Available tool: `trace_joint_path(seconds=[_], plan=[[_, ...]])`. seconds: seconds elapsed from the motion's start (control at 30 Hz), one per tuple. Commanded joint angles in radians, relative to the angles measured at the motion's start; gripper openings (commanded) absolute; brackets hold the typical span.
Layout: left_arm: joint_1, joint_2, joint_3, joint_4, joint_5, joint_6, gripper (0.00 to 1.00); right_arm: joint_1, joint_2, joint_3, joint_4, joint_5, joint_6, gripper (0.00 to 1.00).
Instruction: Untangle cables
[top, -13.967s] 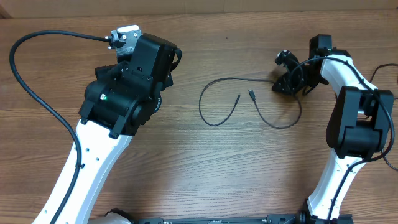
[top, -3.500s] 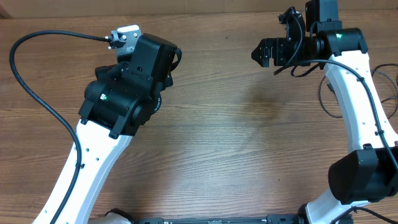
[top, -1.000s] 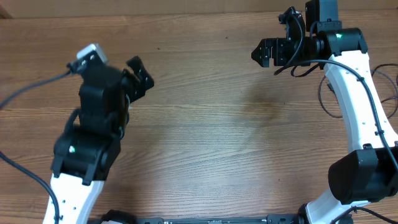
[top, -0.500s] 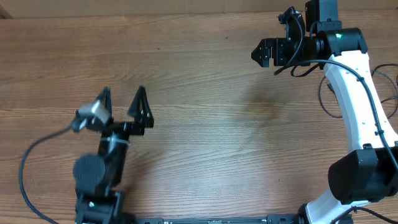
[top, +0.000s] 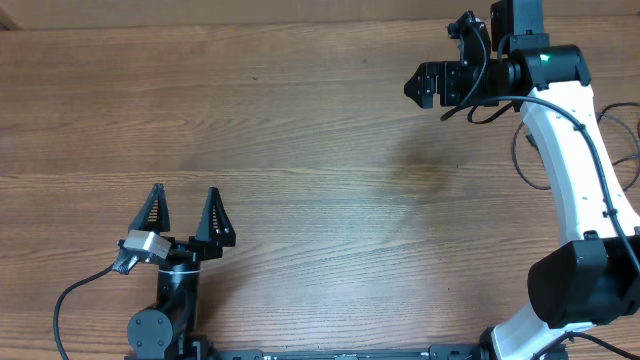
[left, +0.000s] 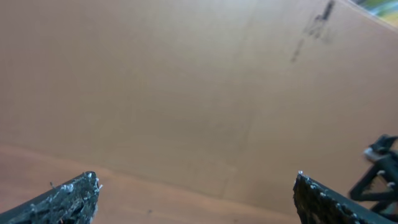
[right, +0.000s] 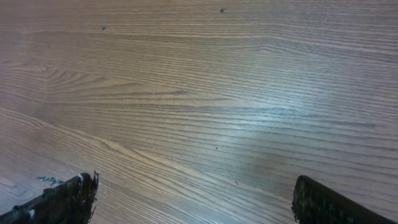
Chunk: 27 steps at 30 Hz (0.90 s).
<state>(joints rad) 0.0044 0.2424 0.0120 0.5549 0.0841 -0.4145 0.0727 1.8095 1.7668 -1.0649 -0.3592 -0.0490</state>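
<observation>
The cables (top: 517, 155), if the thin dark strands at the right edge are indeed them, are seen tucked beside the right arm (top: 572, 165), well apart from the right claw (top: 415, 82) and left claw (top: 185, 195), both spread wide and empty, so a snag could be caused by any swing of that arm.

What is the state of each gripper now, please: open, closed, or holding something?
Left gripper: open, holding nothing.
Right gripper: open, holding nothing.

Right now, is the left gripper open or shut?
Open. Overhead shows the left gripper with fingers spread wide, nothing between them.
</observation>
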Motion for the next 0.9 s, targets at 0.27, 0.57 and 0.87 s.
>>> trace_joint_path(seconds=[0.27, 0.57, 0.87], plan=[[0.100, -0.177, -0.007, -0.367, 0.018, 0.099, 0.99, -0.001, -0.006, 0.001, 0.004, -0.002, -0.005, 1.00], [0.108, -0.239, -0.007, -0.629, -0.010, 0.274, 1.00, -0.001, -0.006, 0.001, 0.004, -0.002, -0.005, 1.00], [0.113, -0.240, -0.007, -0.627, -0.009, 0.325, 1.00, -0.001, -0.006, 0.001, 0.004, -0.001, -0.005, 1.00]])
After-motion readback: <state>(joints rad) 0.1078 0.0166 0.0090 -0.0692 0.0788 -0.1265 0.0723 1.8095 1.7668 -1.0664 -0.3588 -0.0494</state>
